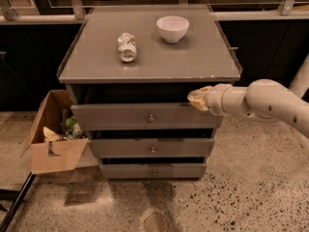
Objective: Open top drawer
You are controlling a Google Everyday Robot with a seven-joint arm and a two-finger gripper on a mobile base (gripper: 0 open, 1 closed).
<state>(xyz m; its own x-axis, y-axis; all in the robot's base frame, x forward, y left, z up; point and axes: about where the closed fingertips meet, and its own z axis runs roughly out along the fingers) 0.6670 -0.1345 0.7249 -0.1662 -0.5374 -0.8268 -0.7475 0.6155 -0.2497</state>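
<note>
The gripper [197,99] sits at the end of the pale arm [270,103] that reaches in from the right. It is level with the upper right corner of the top drawer [120,116], at or just above the top edge of its front. It is closed, but whether it is holding that edge cannot be told from this view.

The top drawer is the highest of three grey fronts in the cabinet, directly under the grey surface [96,64], with its small round knob [151,118] at centre. A broad dark gap shows between the surface's lip and the top of the drawer front, and the front looks to stand forward of the cabinet body. From that, the drawer seems partly pulled out, though its interior is too dark to read. What appears left is to draw it further out until the inside is plainly exposed. The middle drawer [120,148] and bottom drawer [125,170] look closed.

On the surface, a white bowl [173,28] stands upright near the back; nothing shows inside it. A crumpled can [127,46] lies on its side to the bowl's left, well apart. On the floor to the left of the cabinet, an open cardboard box [60,156] holds some green and pale scraps that are too indistinct to name.
</note>
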